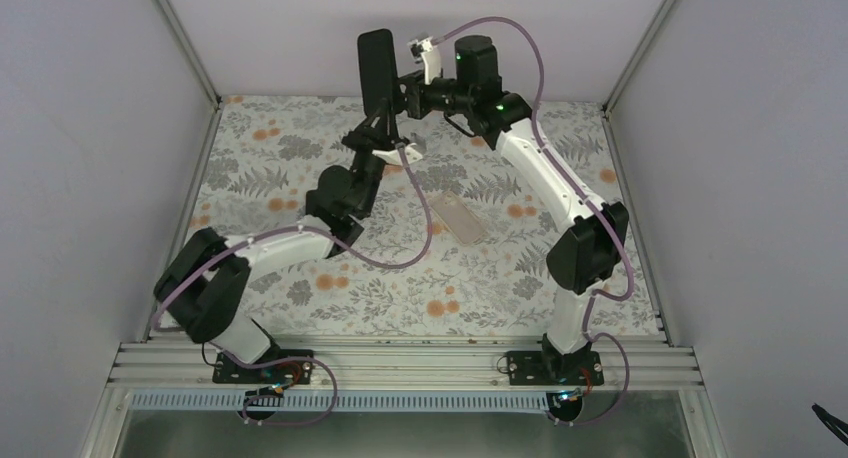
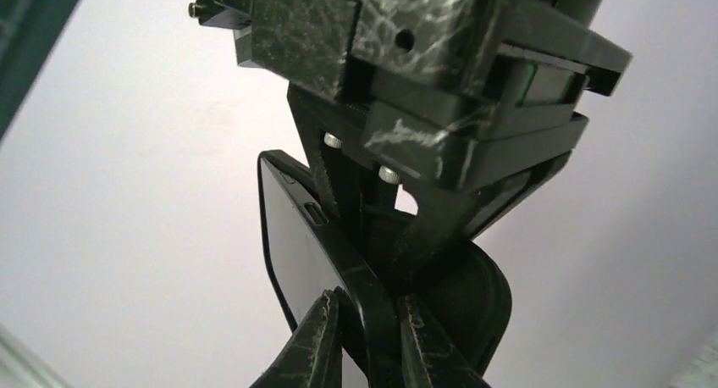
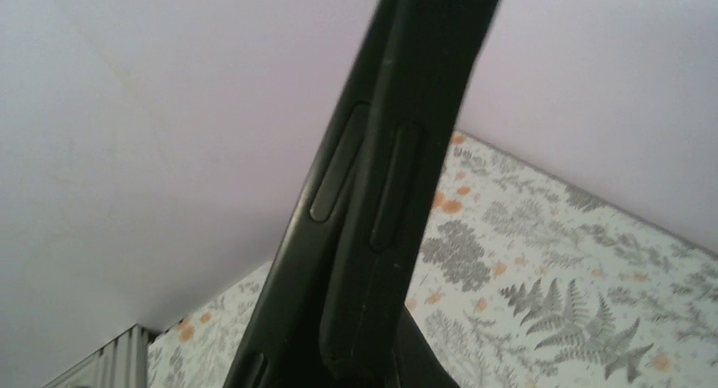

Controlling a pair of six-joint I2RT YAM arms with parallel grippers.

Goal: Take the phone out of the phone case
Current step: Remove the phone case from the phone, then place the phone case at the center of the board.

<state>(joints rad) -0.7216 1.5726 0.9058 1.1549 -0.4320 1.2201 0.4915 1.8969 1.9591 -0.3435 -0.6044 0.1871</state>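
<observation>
Held upright in mid-air over the far end of the table (image 1: pixel 480 288): one black phone (image 1: pixel 377 68), long side vertical, wrapped in one dark case (image 2: pixel 483 296). Not touching the table anywhere. Shown edge-on in the right wrist view, with two long side buttons (image 3: pixel 339 163), one beside the other. Shown from below in the left wrist view, with one small port (image 2: pixel 315 212) on the edge and the case curving out behind the glossy front. Cannot tell how far phone and case have parted.

Gripped from two sides by two grippers. From beneath, the left gripper (image 1: pixel 384 121), its two fingers (image 2: pixel 309 347) pressed together on the lower edge of the phone. From the right, the right gripper (image 1: pixel 403 96), jaws clamped on the case higher up; seen in the left wrist view as a black block with two silver screws (image 2: pixel 333 140) just above the phone.

Lying flat near the middle of the table, well apart from the phone: one pale, thin rectangular piece (image 1: pixel 458 218), turned at an angle. Spread under everything, one cloth (image 1: pixel 260 178) printed with grey ferns and orange flowers. Closed in by plain pale walls (image 1: pixel 90 128) on three sides, with one metal rail (image 1: pixel 400 363) along the near edge.
</observation>
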